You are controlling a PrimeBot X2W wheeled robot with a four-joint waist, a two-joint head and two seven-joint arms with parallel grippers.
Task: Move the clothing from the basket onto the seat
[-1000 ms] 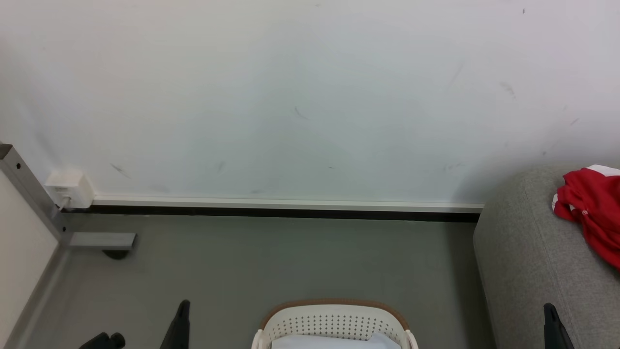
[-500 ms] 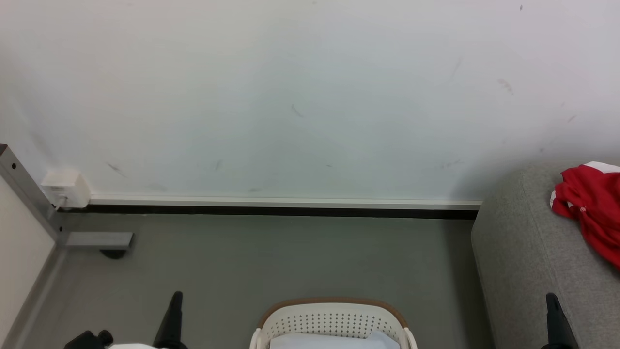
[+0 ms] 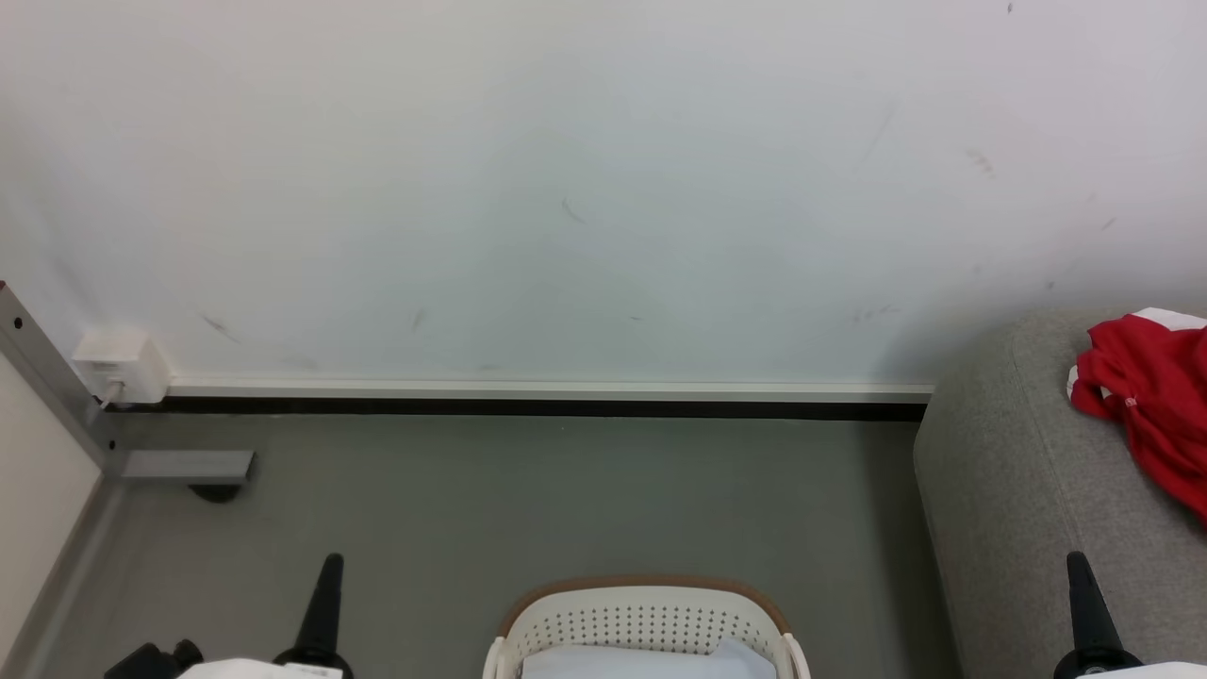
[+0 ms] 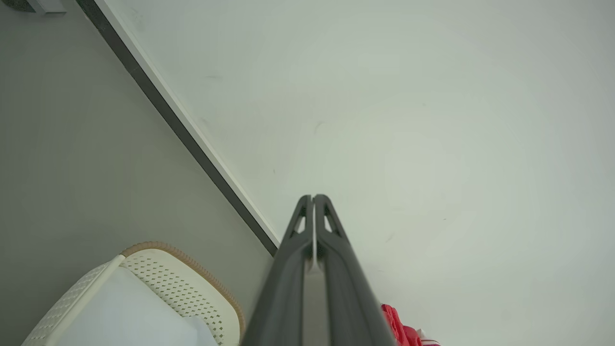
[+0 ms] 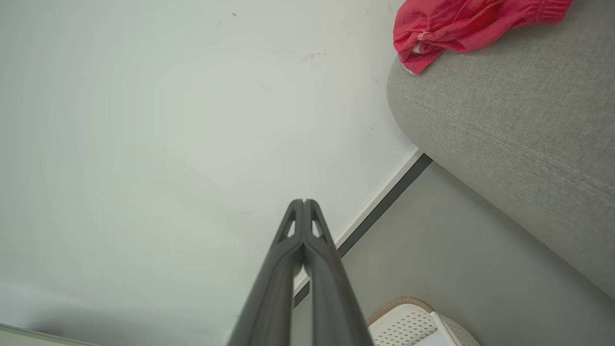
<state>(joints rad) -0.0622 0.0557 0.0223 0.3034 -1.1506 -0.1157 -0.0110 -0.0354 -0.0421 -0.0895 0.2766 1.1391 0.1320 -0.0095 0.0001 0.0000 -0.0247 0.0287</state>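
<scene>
Shows red clothing (image 3: 1146, 401) heaped on grey seat (image 3: 1018, 509), near its rounded end by wall (image 3: 566, 189). Shows basket (image 3: 646, 613) on floor (image 3: 566, 500), left of seat and apart from it, something pale inside. Shows left gripper (image 4: 313, 198) pinched closed, empty, left of basket. Shows right gripper (image 5: 303, 202) pinched closed too, empty, over seat's near edge in head view.

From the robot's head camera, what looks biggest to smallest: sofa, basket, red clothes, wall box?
1. Grey woven-fabric sofa seat.
2. Cream perforated plastic basket and red fabric garment: alike, both cropped.
3. Small white wall box.
</scene>
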